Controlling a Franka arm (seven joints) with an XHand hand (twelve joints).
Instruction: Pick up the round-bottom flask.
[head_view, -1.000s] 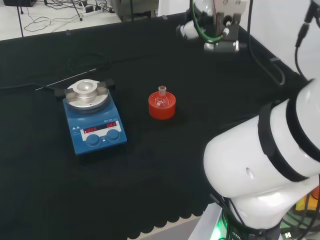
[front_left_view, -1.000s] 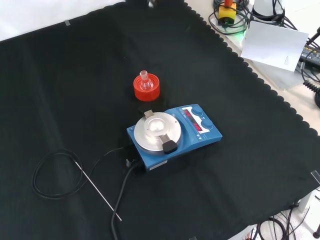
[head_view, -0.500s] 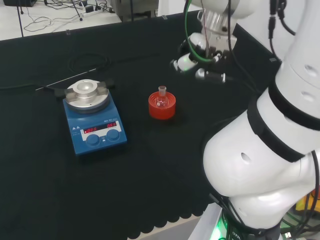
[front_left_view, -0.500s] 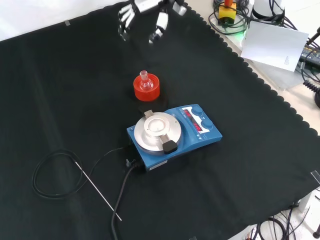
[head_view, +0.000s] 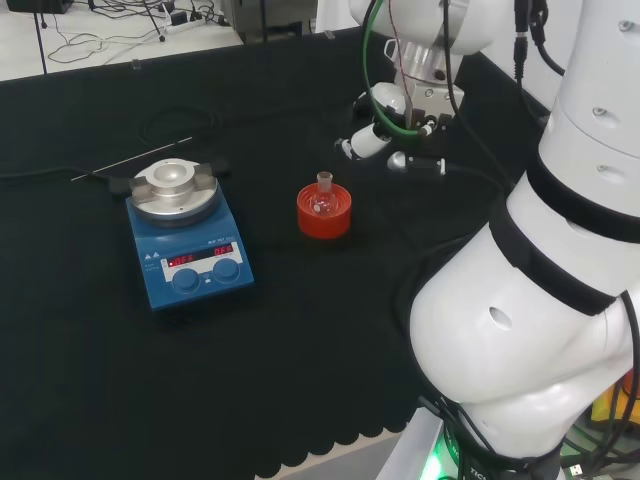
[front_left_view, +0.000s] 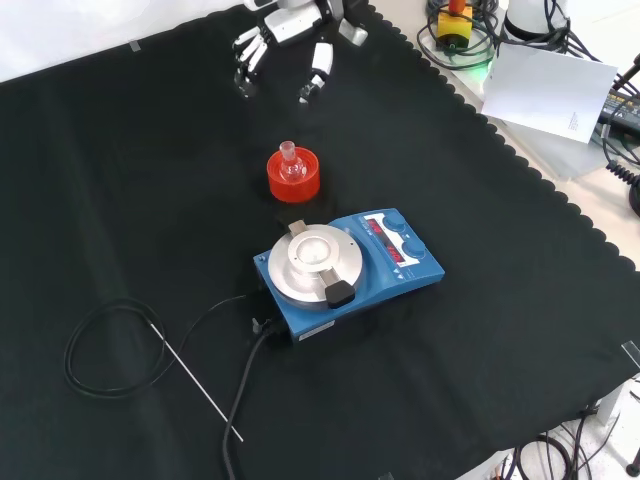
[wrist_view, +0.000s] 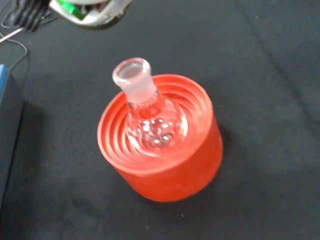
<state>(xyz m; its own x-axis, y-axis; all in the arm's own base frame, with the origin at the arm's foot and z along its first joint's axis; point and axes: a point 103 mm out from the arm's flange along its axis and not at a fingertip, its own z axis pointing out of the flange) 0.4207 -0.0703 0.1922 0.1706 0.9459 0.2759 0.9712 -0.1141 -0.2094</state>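
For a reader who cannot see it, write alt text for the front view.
A small clear round-bottom flask sits upright in a red ribbed stand on black cloth, with the robot's open hand poised beyond it, apart from it. Just in front of the stand is a blue hotplate stirrer, its cable looping away.

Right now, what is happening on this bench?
The arm's hand hangs above the cloth, fingers relaxed and holding nothing. The flask sits neck up in its red stand, untouched. In the front view the hand is beyond it and the blue stirrer is just in front of the stand.
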